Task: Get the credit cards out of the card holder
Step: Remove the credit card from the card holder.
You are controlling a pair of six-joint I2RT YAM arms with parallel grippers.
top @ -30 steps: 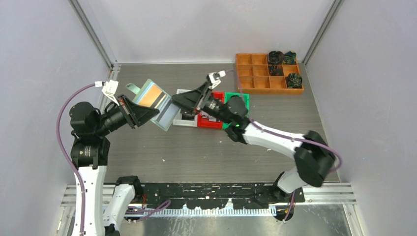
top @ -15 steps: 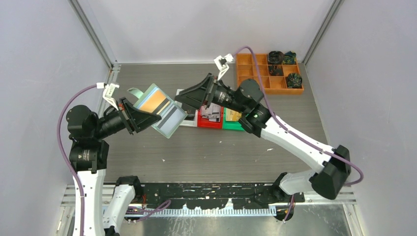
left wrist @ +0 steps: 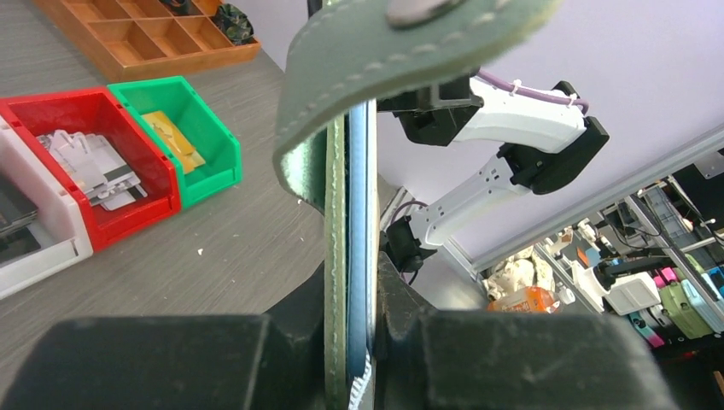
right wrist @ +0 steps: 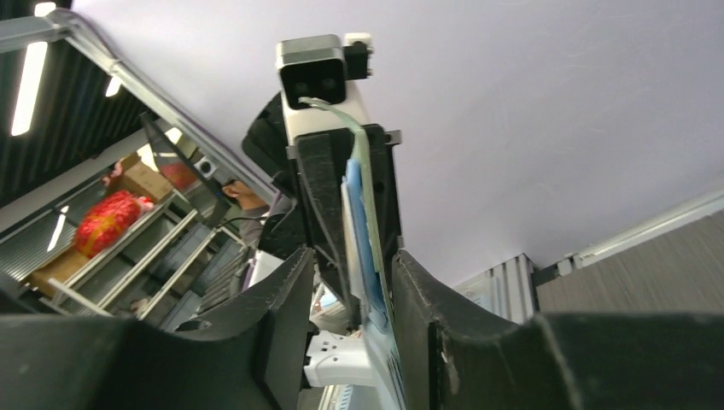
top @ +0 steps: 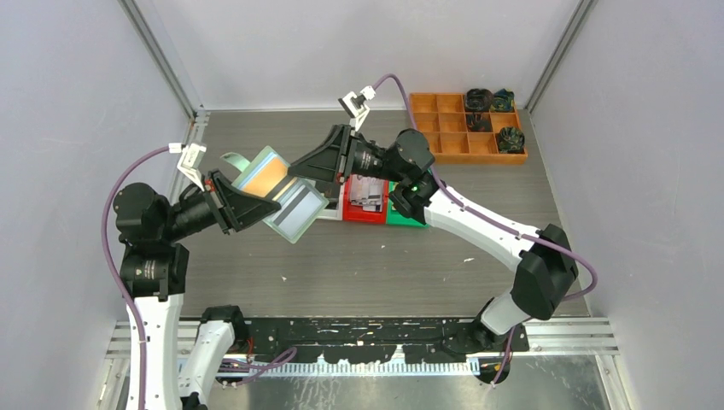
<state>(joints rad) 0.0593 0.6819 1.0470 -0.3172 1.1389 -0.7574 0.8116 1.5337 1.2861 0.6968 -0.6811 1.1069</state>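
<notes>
Overhead: left gripper point(top: 269, 202) is clamped on the card holder point(top: 280, 195) and holds it in the air, opened flat, above the table point(top: 341, 265) and left of the bins. Two credit cards show in its pockets: one gold card point(top: 266, 175) and one silvery card point(top: 299, 207). Right gripper point(top: 303, 171) is at the holder's far edge.

Left wrist only: holder seen edge-on, pinched hard between the jaws, with its strap point(left wrist: 401, 60) curling over the top. This view also shows what is in the bins, which the overhead mostly hides:
- white bin point(left wrist: 43, 256): dark cards point(left wrist: 17, 218), cut off by the frame, no count
- red bin point(left wrist: 128, 222): pale cards point(left wrist: 90, 162), a small overlapping pile, exact count unclear
- green bin point(left wrist: 213, 175): one yellow card point(left wrist: 175, 141)

Right wrist only: right fingers point(right wrist: 418, 325) straddle the holder's edge, jaws partly apart. One finger looks to be against it and there is a gap on the other side. It is not pinching a card yet.

Counts: two arms, one holder, three bins, one orange compartment tray point(top: 444, 137) at the back right.
</notes>
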